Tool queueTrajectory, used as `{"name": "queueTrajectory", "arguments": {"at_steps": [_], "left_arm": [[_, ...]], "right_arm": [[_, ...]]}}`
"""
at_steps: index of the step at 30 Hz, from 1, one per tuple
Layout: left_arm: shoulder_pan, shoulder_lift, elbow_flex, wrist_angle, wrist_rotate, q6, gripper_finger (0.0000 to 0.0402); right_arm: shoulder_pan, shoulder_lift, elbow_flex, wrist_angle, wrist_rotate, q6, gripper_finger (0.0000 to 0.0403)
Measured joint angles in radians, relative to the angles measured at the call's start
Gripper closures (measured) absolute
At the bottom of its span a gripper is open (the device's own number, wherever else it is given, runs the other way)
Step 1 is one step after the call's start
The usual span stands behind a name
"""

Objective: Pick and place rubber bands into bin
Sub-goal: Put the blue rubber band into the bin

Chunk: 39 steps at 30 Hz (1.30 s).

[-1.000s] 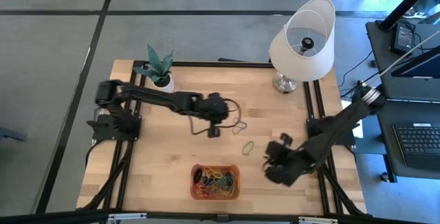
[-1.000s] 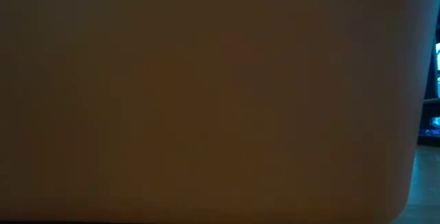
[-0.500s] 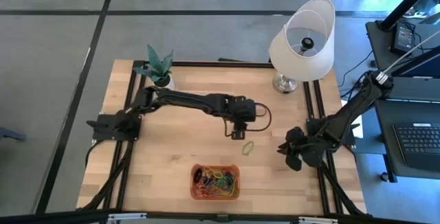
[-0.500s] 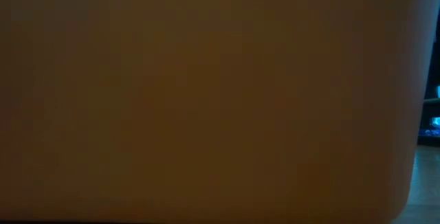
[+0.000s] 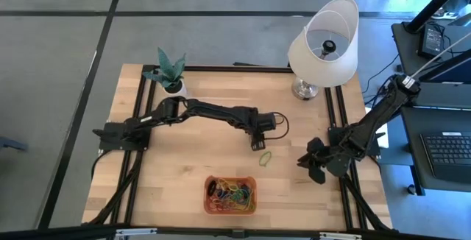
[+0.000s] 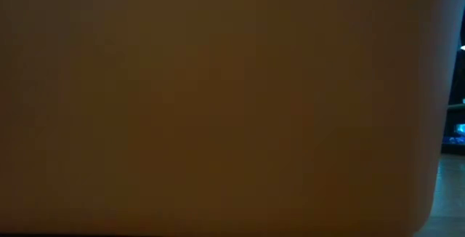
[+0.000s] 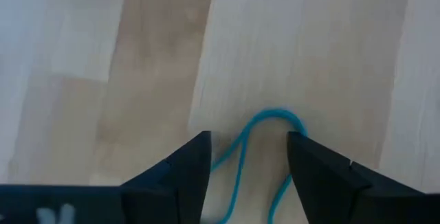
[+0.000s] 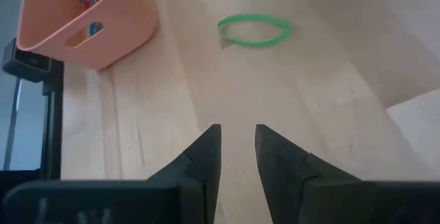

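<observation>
Clearly the left gripper (image 7: 246, 162) stands open astride a blue rubber band (image 7: 258, 138) lying flat on the table (image 5: 184, 166); closing too high would likely slip over the thin loop. Only the wrist view shows this. Right gripper (image 8: 238, 157), slightly parted and empty, waits right of the bin (image 5: 231, 195), green band (image 8: 254, 30) beyond.

Bare table (image 5: 184, 166) between the arms, bin (image 5: 230, 196) at near edge, lamp (image 5: 324, 45) and plant (image 5: 171, 74) at far corners
</observation>
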Motion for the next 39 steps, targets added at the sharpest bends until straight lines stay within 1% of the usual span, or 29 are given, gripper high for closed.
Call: {"name": "queueTrajectory", "arguments": {"at_steps": [3,5,7,10,12,16,18,25,29,32,36,39], "left_arm": [[0.001,0.012,0.003,-0.035,0.010,-0.010,0.0234],[0.001,0.020,0.006,-0.057,0.024,-0.024,0.0258],[0.002,0.021,0.007,-0.073,0.043,-0.024,0.0297],[0.002,0.019,0.006,-0.081,0.046,-0.001,0.0375],[-0.003,0.004,0.002,-0.086,0.041,0.016,0.0392],[-0.019,-0.037,-0.005,-0.132,0.070,0.026,0.0398],[-0.027,-0.081,-0.005,-0.134,0.073,0.026,0.0399],[-0.066,-0.225,-0.003,-0.205,0.011,0.026,0.0399],[-0.090,-0.321,0.000,-0.244,-0.005,0.026,0.0399],[-0.124,-0.377,-0.001,-0.281,-0.016,0.026,0.0399],[-0.195,-0.464,-0.001,-0.328,-0.026,0.026,0.0399],[-0.253,-0.504,-0.001,-0.346,-0.028,0.002,0.0399]], "right_arm": [[0.012,0.000,0.000,0.002,-0.001,0.000,0.0309],[0.022,0.000,0.000,0.002,-0.002,0.000,0.0309],[0.024,0.000,0.000,0.002,-0.002,0.000,0.0309],[0.028,0.000,0.000,0.004,-0.002,0.002,0.0309],[0.029,0.000,0.000,0.004,-0.002,0.002,0.0309],[0.029,0.000,0.000,-0.006,-0.002,0.003,0.0309],[0.029,0.001,0.000,-0.007,-0.002,0.003,0.0309],[0.028,0.001,0.000,0.000,-0.002,0.005,0.0309],[0.026,0.001,0.000,-0.004,-0.001,0.009,0.0309],[0.026,0.001,0.000,-0.011,0.000,0.009,0.0309],[0.026,0.003,0.000,-0.019,0.000,0.009,0.0309],[0.026,0.006,-0.007,-0.017,0.001,0.009,0.0309]]}}
